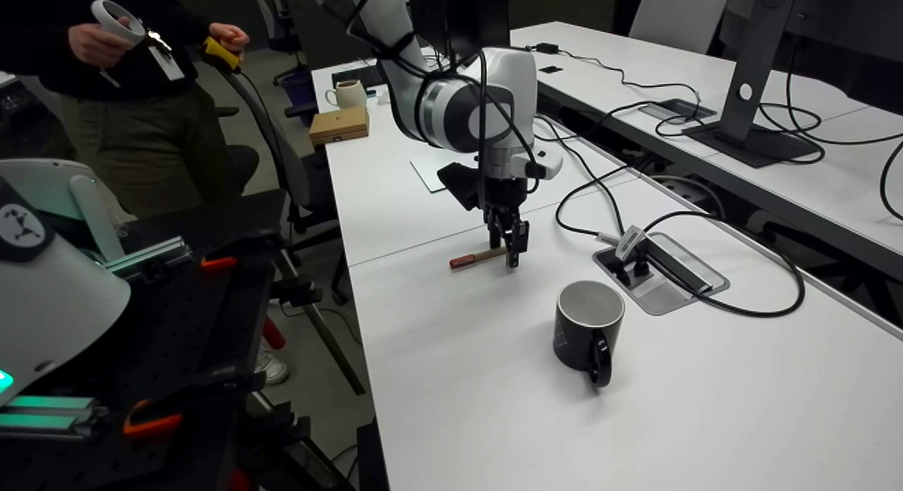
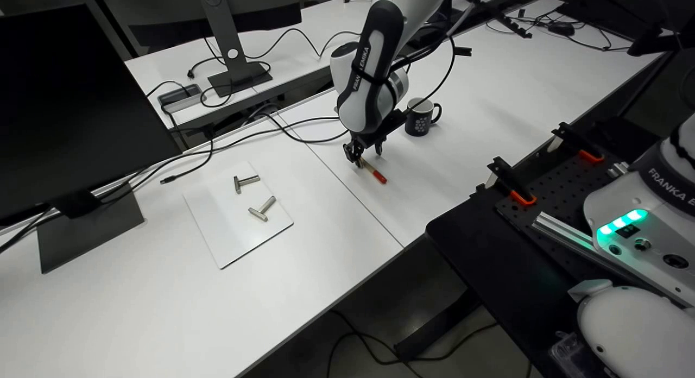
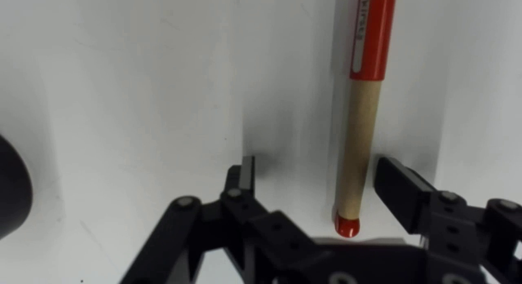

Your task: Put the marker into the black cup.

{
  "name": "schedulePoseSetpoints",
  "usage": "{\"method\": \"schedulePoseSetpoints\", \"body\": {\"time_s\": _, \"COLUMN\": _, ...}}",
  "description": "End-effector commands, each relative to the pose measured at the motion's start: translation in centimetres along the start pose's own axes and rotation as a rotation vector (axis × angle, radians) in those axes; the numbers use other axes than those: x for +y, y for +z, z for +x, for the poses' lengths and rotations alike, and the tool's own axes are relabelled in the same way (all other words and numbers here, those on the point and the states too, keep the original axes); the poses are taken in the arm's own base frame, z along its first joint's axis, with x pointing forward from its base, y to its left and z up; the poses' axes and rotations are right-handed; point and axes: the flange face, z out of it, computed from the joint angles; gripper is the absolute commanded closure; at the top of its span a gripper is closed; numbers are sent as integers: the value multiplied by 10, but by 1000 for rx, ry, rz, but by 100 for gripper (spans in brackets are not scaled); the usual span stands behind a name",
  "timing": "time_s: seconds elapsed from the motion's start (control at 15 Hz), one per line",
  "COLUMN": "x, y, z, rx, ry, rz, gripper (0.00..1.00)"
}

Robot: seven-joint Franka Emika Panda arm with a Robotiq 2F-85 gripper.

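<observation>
- Fingers: spread apart, holding nothing; they straddle the marker, lower right of the wrist frame, presumably so that closure clamps across the barrel.
- Marker: flat on the table, nearer the finger at frame right. Lettering on its red section: blurred, not reliably legible.
- Cup: upright, mouth up, below and right of centre in an exterior view; likely stationed there to receive the marker. Pale pattern, no readable text.
- Arm: marked FRANKA EMIKA, partly covered; upper centre of an exterior view.
- Monitor stand: DELL badge, upper right of an exterior view.
</observation>
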Motion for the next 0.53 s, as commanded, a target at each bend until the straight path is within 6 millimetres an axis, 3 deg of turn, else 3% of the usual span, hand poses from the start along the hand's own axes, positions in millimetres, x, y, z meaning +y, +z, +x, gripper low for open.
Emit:
{"method": "schedulePoseSetpoints", "body": {"time_s": 0.0, "x": 2, "y": 5, "z": 7, "rx": -12, "ry": 15, "rz": 0, "gripper": 54}}
{"method": "schedulePoseSetpoints", "body": {"time_s": 0.33, "x": 4, "y": 5, "z": 8, "rx": -13, "ry": 20, "rz": 3, "gripper": 94}}
{"method": "schedulePoseSetpoints", "body": {"time_s": 0.47, "x": 6, "y": 4, "z": 9, "rx": -14, "ry": 23, "rz": 3, "gripper": 100}}
